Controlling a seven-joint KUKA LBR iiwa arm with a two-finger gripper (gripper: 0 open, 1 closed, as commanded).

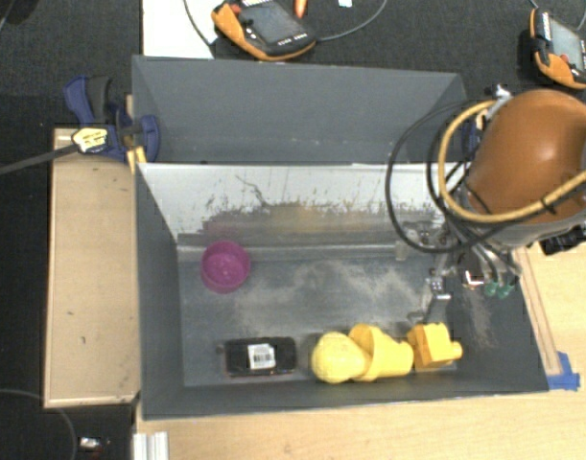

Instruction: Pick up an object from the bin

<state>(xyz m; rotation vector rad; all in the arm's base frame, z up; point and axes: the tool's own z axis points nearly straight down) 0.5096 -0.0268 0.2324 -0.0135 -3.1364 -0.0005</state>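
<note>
The pincer (434,300) hangs low at the right of the bin (302,113), just above an orange block (434,345) lying by the front wall and touching a yellow toy (362,355). Whether the pincer is released or clenched cannot be told. Nothing looks lifted, so the grasp and lift seem not yet done.

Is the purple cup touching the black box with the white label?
Apart. The camera view shows the purple cup toward the back left and the black box by the front wall, with bare bin floor between them.
</note>
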